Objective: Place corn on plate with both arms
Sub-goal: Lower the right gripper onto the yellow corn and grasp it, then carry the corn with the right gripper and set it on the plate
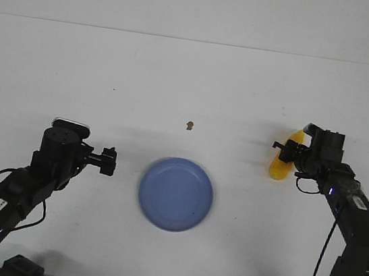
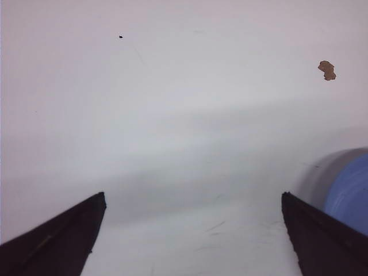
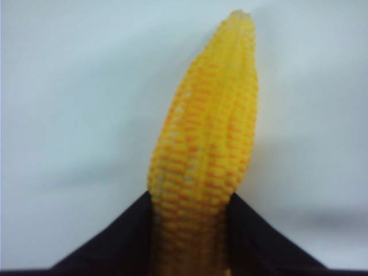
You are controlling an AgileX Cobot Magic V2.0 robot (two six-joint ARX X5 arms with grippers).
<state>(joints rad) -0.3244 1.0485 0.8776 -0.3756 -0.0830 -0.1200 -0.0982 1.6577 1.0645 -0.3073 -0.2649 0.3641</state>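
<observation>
The yellow corn (image 1: 281,166) is held at the right of the table, its thick part between the black fingers of my right gripper (image 1: 290,155). In the right wrist view the corn (image 3: 207,149) points away from the camera, and the right gripper (image 3: 190,198) is shut on both of its sides. The blue plate (image 1: 176,193) lies at the table's front middle, empty. My left gripper (image 1: 108,160) is open and empty, left of the plate. In the left wrist view the plate's rim (image 2: 348,190) shows beside one finger of the wide-open left gripper (image 2: 192,198).
A small brown speck (image 1: 189,125) lies on the white table behind the plate; it also shows in the left wrist view (image 2: 327,70). A tiny dark dot (image 2: 121,37) lies farther out. Cables hang beside both arms.
</observation>
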